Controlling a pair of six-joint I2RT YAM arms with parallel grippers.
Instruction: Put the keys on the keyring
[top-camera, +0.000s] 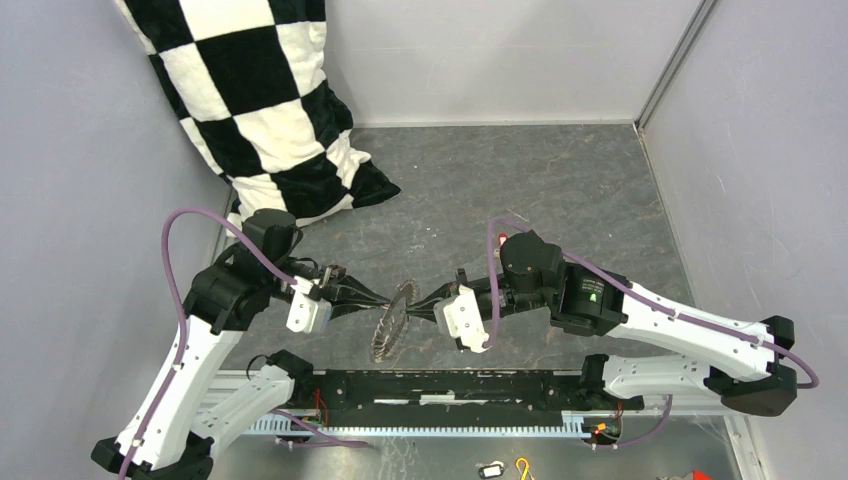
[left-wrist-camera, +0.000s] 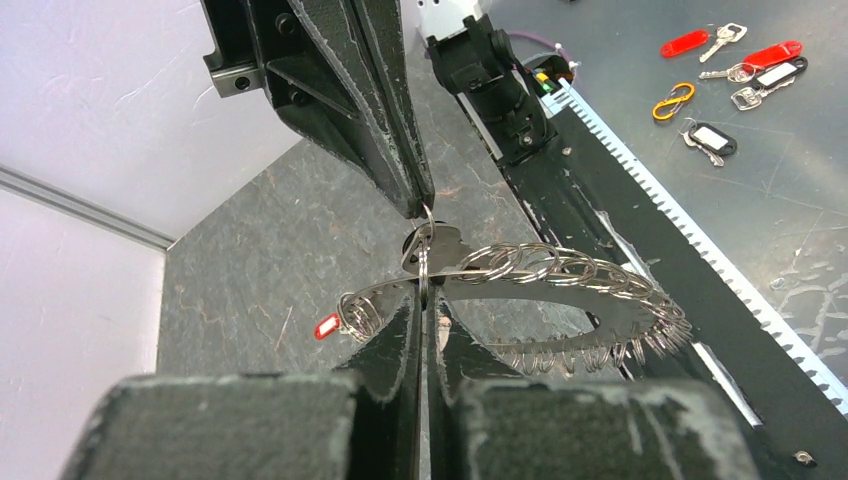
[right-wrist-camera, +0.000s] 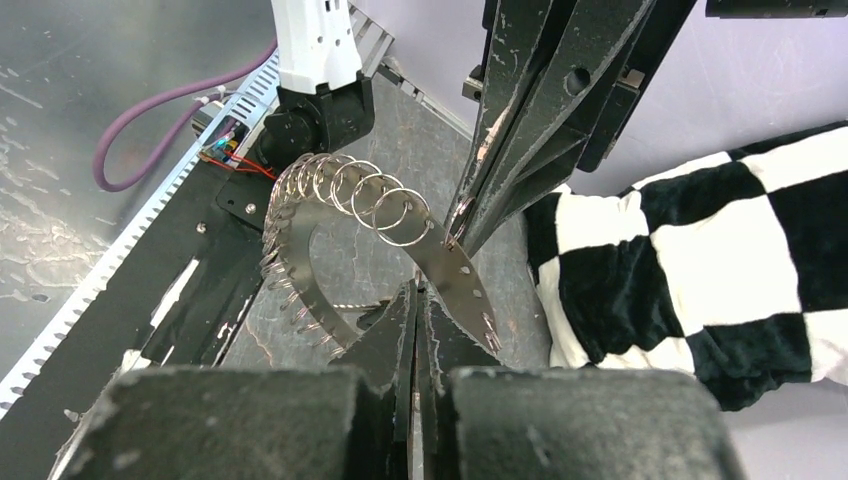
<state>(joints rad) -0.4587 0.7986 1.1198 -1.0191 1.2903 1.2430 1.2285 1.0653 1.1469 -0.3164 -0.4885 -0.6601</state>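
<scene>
The keyring (top-camera: 392, 322), a flat grey metal hoop fringed with small split rings, hangs in the air between my two grippers, above the table's near edge. My left gripper (top-camera: 384, 297) is shut on it from the left; in the left wrist view its tips (left-wrist-camera: 425, 300) pinch the hoop (left-wrist-camera: 560, 300) at a small upright ring. My right gripper (top-camera: 421, 300) is shut on a small ring on the hoop from the right (right-wrist-camera: 415, 297). A small red-tagged piece (left-wrist-camera: 327, 326) lies on the table beyond the hoop. A grey metal piece (left-wrist-camera: 437, 245) sits at the pinch point. A black-tagged key shows on the metal shelf.
A checkered pillow (top-camera: 265, 100) lies at the back left. On the metal shelf in front of the arm bases lie red-tagged keys (left-wrist-camera: 683, 43), a yellow hook (left-wrist-camera: 672, 100) and a dark tag with a white face (left-wrist-camera: 712, 137). The black base rail (top-camera: 450, 385) runs under the hoop.
</scene>
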